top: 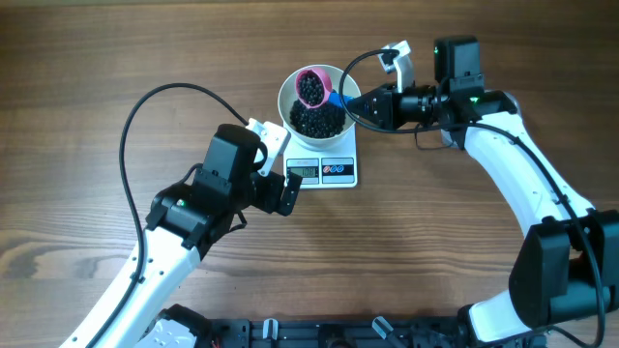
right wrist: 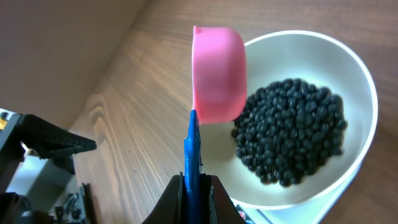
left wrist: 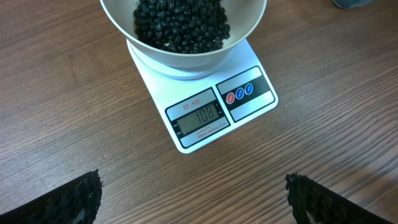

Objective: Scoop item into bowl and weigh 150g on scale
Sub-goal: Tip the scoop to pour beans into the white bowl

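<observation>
The white bowl (top: 295, 95) stands on the white scale (top: 338, 170) and holds a heap of black beans (top: 317, 120). A pink scoop (top: 311, 87) with a blue handle (right wrist: 191, 146) hangs tilted over the bowl's rim, beans in its cup. My right gripper (right wrist: 193, 186) is shut on the blue handle. In the right wrist view the scoop's pink underside (right wrist: 217, 73) is over the bowl (right wrist: 348, 74) beside the beans (right wrist: 292, 127). My left gripper (left wrist: 194, 199) stands open, nothing between its fingers, just in front of the scale (left wrist: 205, 106), whose display (left wrist: 200, 116) is lit.
Both arms are held above a wooden table (top: 97, 58). The left arm (top: 193, 217) reaches in from the lower left, the right arm (top: 513, 164) from the right. Black cables (top: 145, 106) loop above each arm.
</observation>
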